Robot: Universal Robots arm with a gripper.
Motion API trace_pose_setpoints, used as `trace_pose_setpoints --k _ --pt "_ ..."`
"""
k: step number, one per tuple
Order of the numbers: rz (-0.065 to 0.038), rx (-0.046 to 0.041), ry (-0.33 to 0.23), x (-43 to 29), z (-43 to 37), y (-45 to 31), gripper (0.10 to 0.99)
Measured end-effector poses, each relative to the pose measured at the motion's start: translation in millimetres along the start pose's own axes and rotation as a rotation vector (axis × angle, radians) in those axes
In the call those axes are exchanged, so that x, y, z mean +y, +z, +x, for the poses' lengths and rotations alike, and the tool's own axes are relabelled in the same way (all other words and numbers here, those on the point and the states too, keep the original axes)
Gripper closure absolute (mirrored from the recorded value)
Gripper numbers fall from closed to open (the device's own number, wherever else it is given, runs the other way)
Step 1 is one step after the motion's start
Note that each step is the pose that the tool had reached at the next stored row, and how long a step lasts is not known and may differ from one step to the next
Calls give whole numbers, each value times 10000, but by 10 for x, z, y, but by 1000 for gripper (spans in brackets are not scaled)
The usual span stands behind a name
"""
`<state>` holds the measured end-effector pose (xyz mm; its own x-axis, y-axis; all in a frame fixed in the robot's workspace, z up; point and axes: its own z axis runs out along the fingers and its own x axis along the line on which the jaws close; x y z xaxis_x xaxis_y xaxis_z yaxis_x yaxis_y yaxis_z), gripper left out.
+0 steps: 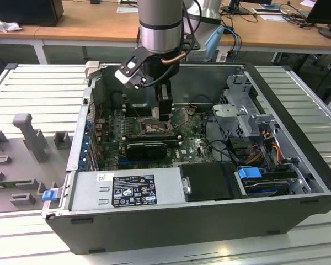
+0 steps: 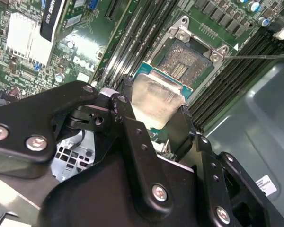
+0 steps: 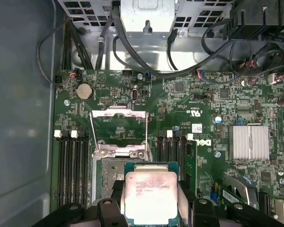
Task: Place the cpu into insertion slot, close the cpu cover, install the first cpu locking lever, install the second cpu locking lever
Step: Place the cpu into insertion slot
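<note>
**Claw clamped on the cpu over the open socket**

In the exterior view, a ribbed grey metal worktop (image 1: 38, 83) carries grey moulded plastic fixtures (image 1: 23, 130) at nine o'clock of the open black computer case (image 1: 182, 226). Inside the case, a silver power-supply box with a label (image 1: 127, 190) lies at six o'clock of the green motherboard (image 1: 113, 130). A long black card (image 1: 146, 148) lies between the two. The silver robot arm (image 1: 161, 25) reaches in from twelve o'clock. Its black claw (image 1: 164, 113) hangs over the middle of the board, at twelve o'clock of the card. A grey perforated metal drive cage (image 1: 237, 107) stands at three o'clock of the board, with a blue plastic latch (image 1: 249, 172) at about five o'clock.

In both wrist views the claw (image 3: 150, 209) (image 2: 154, 108) is clamped on the small square cpu with a pale silvery top (image 3: 150, 196) (image 2: 156, 97), its fingers pressed against opposite edges. The cpu sits over the near edge of the square dark insertion slot with a metal rim (image 3: 109, 182) (image 2: 187, 61) and hides part of it. Whether the chip touches the slot, I cannot tell.

In the first wrist view the thin silvery cpu cover frame (image 3: 119, 112) is swung open on the far side of the slot from the claw. Green board shows through its window.
</note>
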<state>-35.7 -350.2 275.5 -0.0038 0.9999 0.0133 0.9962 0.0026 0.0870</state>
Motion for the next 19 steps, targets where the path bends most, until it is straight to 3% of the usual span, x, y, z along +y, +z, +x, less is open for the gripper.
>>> trace_pose_setpoints --k 4,7,9,19 --pt "-17 13 -12 -18 6 24 557" --pt "-15 12 -48 -109 38 81 557" --pt "-14 13 -51 -123 106 160 557" --pt "-15 15 -54 -152 222 382 557"
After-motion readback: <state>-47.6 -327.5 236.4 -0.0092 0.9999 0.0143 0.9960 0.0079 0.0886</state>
